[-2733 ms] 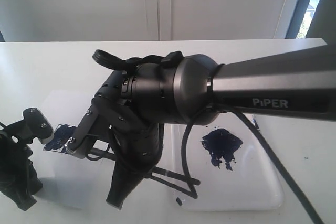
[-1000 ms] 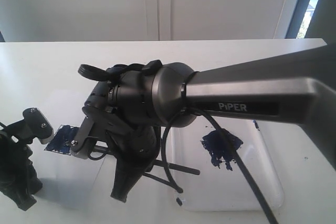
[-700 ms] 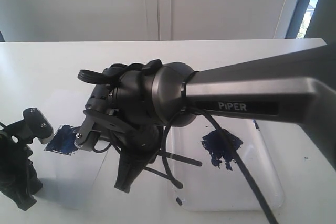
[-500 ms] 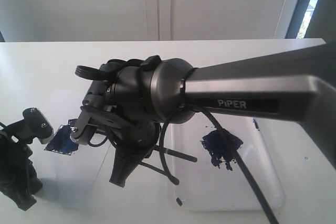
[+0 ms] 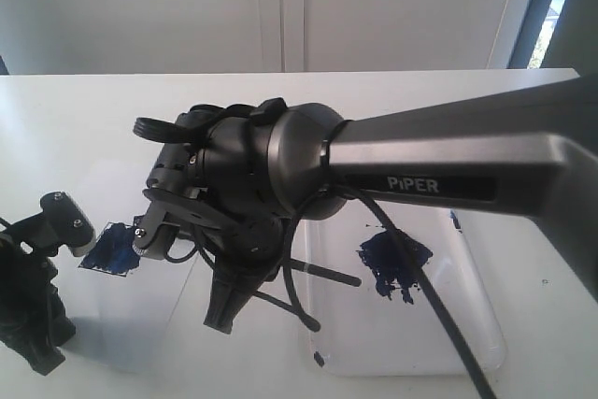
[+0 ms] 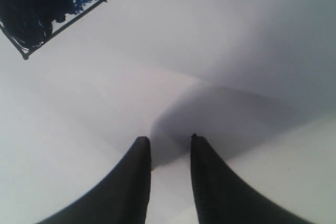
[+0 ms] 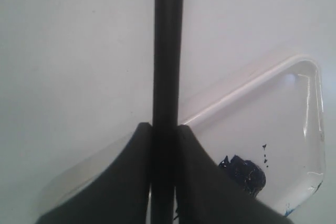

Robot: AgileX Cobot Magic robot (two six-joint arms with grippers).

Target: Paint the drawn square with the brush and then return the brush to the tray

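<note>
Clamps the brush [image 7: 168, 51] in the right gripper [image 7: 164, 127], now to the right of the blue-filled drawn square [image 5: 110, 249] near the worktop's left edge. Leaves the left gripper [image 6: 168, 140] slightly parted and empty, with return to the tray [image 5: 472, 320] outstanding.

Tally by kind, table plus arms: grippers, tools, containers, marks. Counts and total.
grippers: 2 (left gripper, right gripper)
brush: 1
tray: 1
drawn square: 1
paint blot: 1
total: 6

Right arm [image 5: 467, 142] was a gunmetal-grey tube, white PIPER lettering [image 5: 412, 184] on its side, bulbous dark wrist [image 5: 280, 165], black cable [image 5: 442, 324] looping below; right gripper [image 7: 164, 129] had tapered matte-black jaws.
</note>
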